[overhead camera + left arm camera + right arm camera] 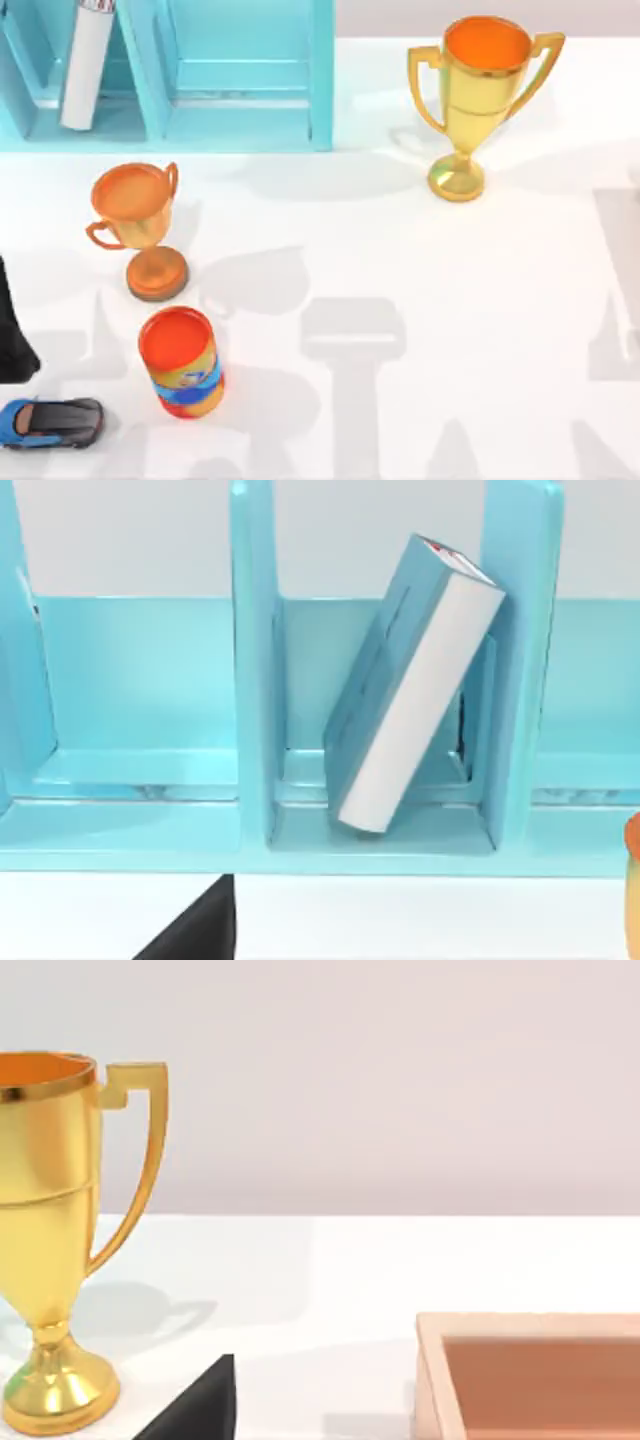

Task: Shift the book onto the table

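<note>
Left wrist view: thin dull-teal book with a white page edge (415, 685) stands tilted inside a compartment of the bright turquoise shelf unit (255, 680), lower end on the compartment floor, upper corner leaning against the divider beside it. A dark wedge of the left arm's own hardware sits at the edge of this view; jaws not visible, so cannot tell whether spread or pressed together. Nothing is touching the book.

Top view: book (88, 62) shows white edge up, in the shelf unit (240, 75) at the tabletop's far left. On the wide white tabletop (420, 300): small orange trophy cup (138, 228), orange cylindrical can with a blue band (181, 362), blue-and-grey toy car (50, 422), tall gold trophy (480, 100). Black arm piece at the left edge.

Right wrist view: gold trophy (55, 1240) near; pale wooden tray (530, 1375) beside it, apart. Right jaws: cannot tell.
</note>
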